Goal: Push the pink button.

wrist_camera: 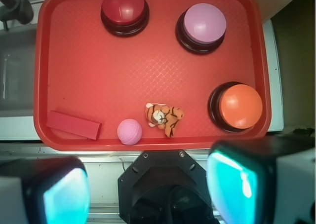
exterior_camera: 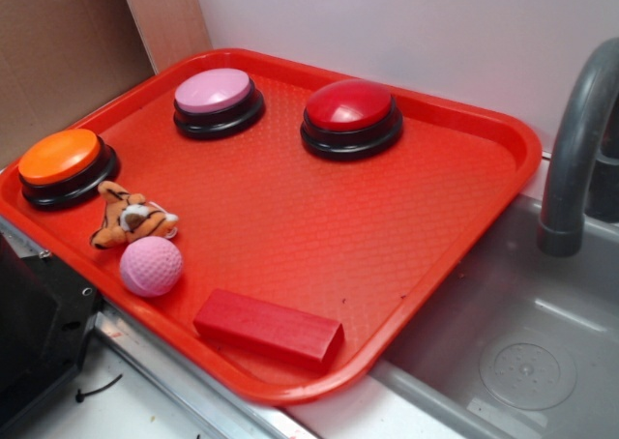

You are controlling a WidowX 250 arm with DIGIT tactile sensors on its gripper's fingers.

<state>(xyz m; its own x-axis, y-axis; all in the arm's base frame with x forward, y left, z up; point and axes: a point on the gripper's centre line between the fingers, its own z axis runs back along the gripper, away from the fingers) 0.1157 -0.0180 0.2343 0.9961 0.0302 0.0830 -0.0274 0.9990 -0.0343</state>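
a red plastic tray (exterior_camera: 484, 139) with a raised rim and a fine waffle texture sits beside a grey sink basin (exterior_camera: 542, 352) with a dark grey curved faucet (exterior_camera: 575, 149). the large round push button with a pale pink domed top on a black circular base (exterior_camera: 218, 102) stands near the tray's far edge in the exterior view, untouched, with nothing over it. just beside it, apart, stands a matching round button with a glossy red dome on a black base (exterior_camera: 350, 117). a third round button with an orange dome (exterior_camera: 64, 166) sits at the tray's left corner. near the orange one lies a small orange-and-white striped plush tiger (exterior_camera: 132, 219), and just beside the tiger rests a pink dimpled ball (exterior_camera: 151, 266). a flat red rectangular block (exterior_camera: 268, 327) lies by the tray's near rim.

in the wrist view the gripper (wrist_camera: 148, 187) hangs high above, off the tray's near edge, well apart from the pink button. its two fingers with teal-lit pads (wrist_camera: 232, 182) stand wide apart at the bottom corners of that view, with nothing between them.
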